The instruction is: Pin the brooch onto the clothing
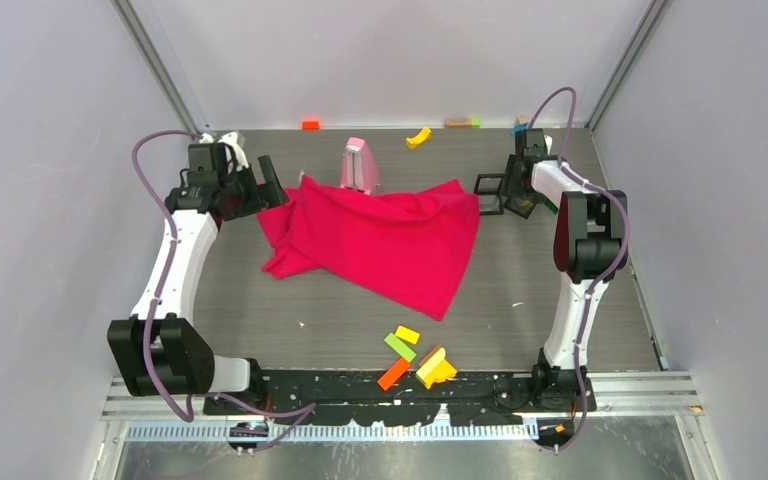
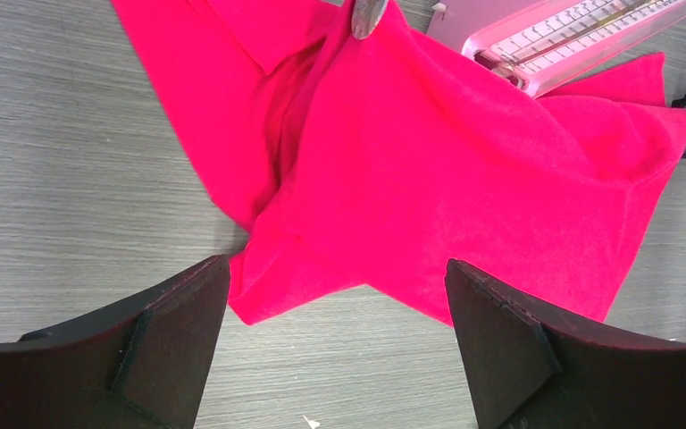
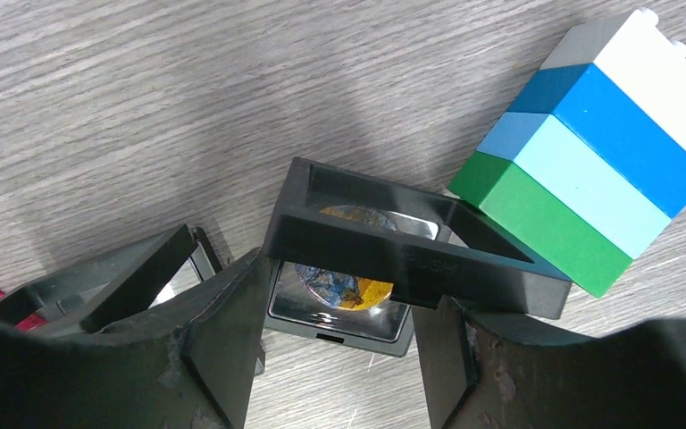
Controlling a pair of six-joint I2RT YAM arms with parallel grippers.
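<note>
The crimson-pink T-shirt (image 1: 380, 240) lies crumpled in the middle of the table and fills the left wrist view (image 2: 464, 179). My left gripper (image 1: 272, 185) hovers at its far left corner, jaws wide open and empty (image 2: 338, 349). The brooch (image 3: 344, 279), a round blue and orange disc, lies inside a small black box (image 3: 339, 322) with its lid (image 3: 411, 246) raised. My right gripper (image 3: 339, 357) has one finger on each side of the box base, right up against it. In the top view the gripper (image 1: 508, 195) is off the shirt's right corner.
A pink translucent device (image 1: 360, 165) stands behind the shirt (image 2: 581, 36). A second open black frame (image 3: 98, 281) lies left of the box. A stack of green, blue and white bricks (image 3: 589, 152) lies to its right. Loose coloured blocks (image 1: 415, 355) lie near the front edge.
</note>
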